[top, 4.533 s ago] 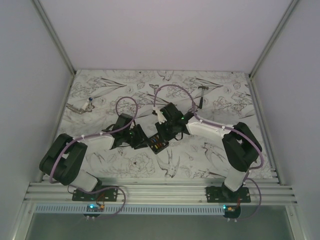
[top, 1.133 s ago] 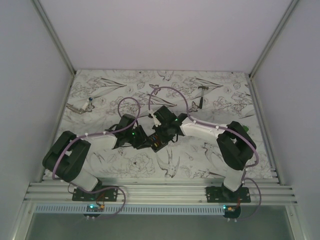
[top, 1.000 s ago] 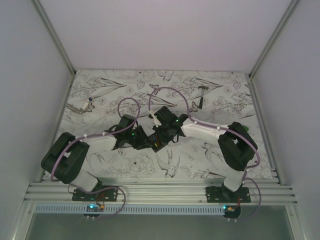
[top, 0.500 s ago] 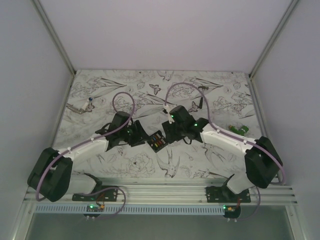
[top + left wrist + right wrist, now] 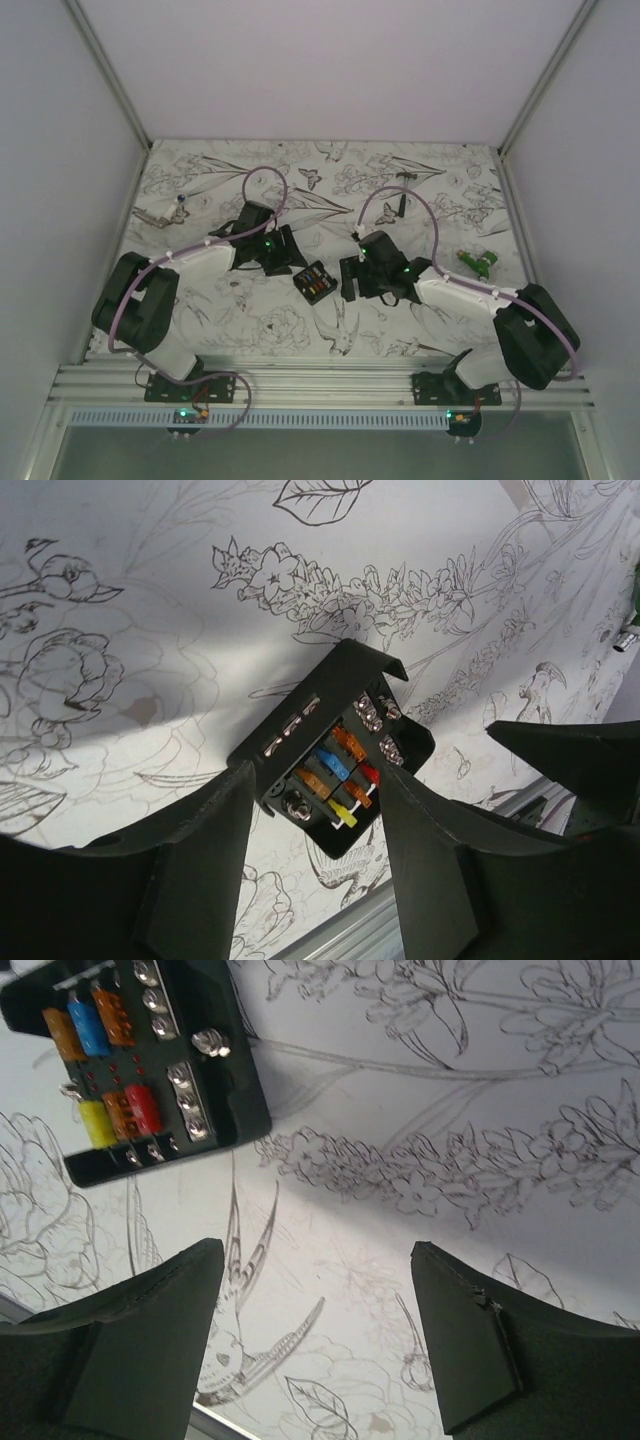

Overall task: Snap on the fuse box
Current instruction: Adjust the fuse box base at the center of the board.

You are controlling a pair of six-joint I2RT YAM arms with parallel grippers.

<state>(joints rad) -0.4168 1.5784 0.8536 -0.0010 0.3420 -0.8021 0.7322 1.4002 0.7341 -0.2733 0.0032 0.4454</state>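
Near edge: both arms are bolted at the rail [image 5: 320, 385] and reach out over the desk [image 5: 250, 325]. The desk's white top is printed with line-drawn flowers, birds and butterflies.

Mid-desk, your right hand [image 5: 318, 1252]: fingers spread wide, with only printed surface between them. In its wrist view the fuse box [image 5: 314, 282] sits in the top-left corner, beyond and outside the left finger, untouched. From above, this hand stands just right of the box with a sliver of desk showing between them.

Fuse box: flat on the desk near the centre, between your two hands, and turned at a slant to the desk's edges.
- Black body, face up, with the fuses [image 5: 88, 1025] showing.
- One row reads orange, blue, orange; the next reads yellow, orange, red.
- Silver screw terminals [image 5: 190, 1085] run alongside the fuses.

Your left hand [image 5: 315, 785]: a little farther back, to the left of the box. Fingers are parted and hold nothing. Its wrist view puts the box in the gap just past the fingertips, resting on the desk. The tips come close to its nearer edge, but you cannot judge contact from either view.

Farther right: a small green object [image 5: 478, 261] lies on the desk, well apart from the box.

Far side:
- A slender dark tool [image 5: 393, 207] right of centre, too small to make out.
- A small metal item [image 5: 165, 212] with a blue spot at the far left edge.
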